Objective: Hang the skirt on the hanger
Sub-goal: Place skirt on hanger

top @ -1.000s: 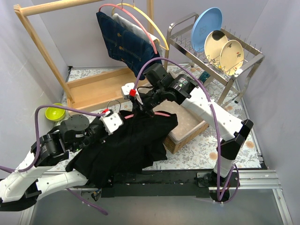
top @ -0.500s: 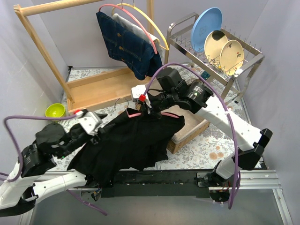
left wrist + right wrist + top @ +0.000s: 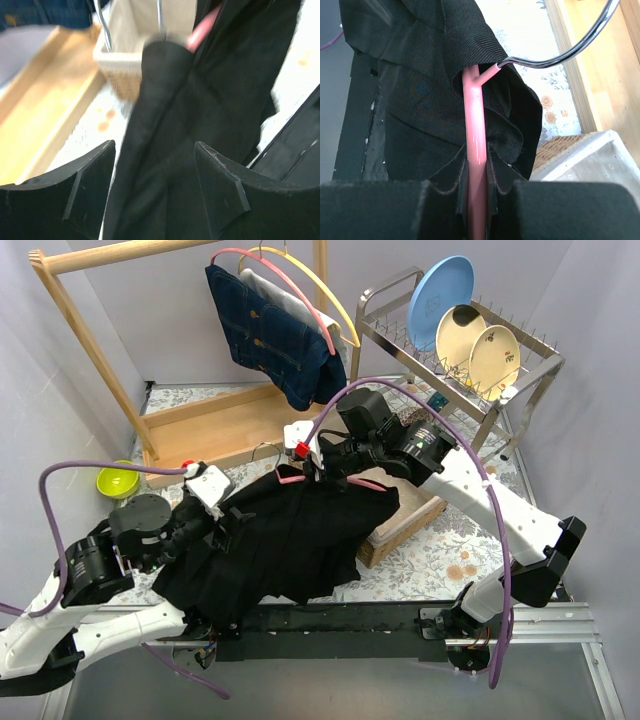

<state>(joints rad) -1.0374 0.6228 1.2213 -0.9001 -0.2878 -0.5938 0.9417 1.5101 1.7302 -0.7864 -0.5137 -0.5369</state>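
The black skirt point(image 3: 290, 540) drapes from the pink hanger point(image 3: 290, 478) down over the table's near edge. In the right wrist view the hanger's pink bar point(image 3: 475, 130) runs inside the skirt's waist folds point(image 3: 420, 100), and its metal hook point(image 3: 560, 55) sticks out at the top. My right gripper point(image 3: 476, 175) is shut on the pink bar, with cloth bunched at both sides; from above it point(image 3: 318, 465) sits at the skirt's top. My left gripper point(image 3: 155, 170) is open, with skirt cloth point(image 3: 165, 125) lying below the gap. From above it point(image 3: 225, 523) hovers over the skirt's left part.
A wooden rack point(image 3: 90, 340) at the back holds a denim garment point(image 3: 270, 335) on other hangers. A dish rack point(image 3: 450, 360) with plates stands back right. A lined wicker basket point(image 3: 405, 515) sits under the right arm, and a green bowl point(image 3: 116, 482) at the left.
My left gripper has opened and let go of the skirt. The right gripper has shifted the hanger slightly right and up, spreading the skirt.
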